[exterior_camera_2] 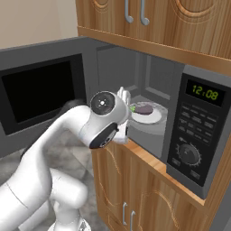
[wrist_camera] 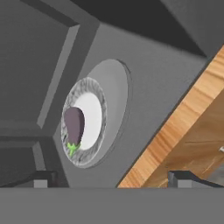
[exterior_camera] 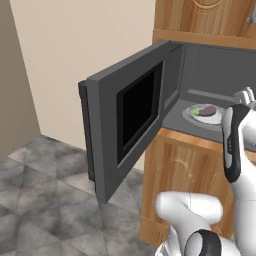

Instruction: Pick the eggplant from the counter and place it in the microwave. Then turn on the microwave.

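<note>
Eggplant [wrist_camera: 74, 127] dark purple, green stem, lying on plate [wrist_camera: 97, 114].

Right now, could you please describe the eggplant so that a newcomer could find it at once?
Look inside the open microwave under the wooden wall cabinets. On its floor sits a pale plate; the eggplant lies on it, small, dark purple, oblong, with a green stem end.
</note>
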You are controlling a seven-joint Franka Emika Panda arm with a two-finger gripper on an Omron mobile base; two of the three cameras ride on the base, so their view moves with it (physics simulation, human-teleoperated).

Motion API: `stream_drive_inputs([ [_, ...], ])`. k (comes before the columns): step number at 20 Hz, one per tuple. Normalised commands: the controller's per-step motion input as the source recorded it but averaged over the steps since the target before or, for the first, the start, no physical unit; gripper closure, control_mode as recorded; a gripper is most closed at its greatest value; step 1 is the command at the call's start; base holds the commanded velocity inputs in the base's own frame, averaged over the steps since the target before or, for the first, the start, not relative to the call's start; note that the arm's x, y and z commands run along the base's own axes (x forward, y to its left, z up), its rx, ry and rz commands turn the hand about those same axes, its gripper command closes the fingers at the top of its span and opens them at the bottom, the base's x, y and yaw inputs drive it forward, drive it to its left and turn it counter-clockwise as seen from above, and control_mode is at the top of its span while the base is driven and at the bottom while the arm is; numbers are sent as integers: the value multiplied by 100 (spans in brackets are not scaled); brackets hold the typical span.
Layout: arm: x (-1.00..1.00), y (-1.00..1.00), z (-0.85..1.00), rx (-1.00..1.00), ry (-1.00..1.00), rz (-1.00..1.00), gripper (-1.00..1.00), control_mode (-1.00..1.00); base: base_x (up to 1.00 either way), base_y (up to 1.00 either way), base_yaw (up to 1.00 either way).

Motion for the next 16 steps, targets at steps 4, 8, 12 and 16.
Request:
stream_drive_inputs([
  [4, -73, 40, 16, -10, -3, 9, -100, -100, 0, 0, 0],
  [8, -80, 33, 16, -8, 0, 6, -100, -100, 0, 0, 0],
  [12, -66, 36, 40, -6, 0, 2, -100, -100, 0, 0, 0],
  [16, -58, 45, 58, -7, 1, 0, -100, -100, 0, 0, 0],
])
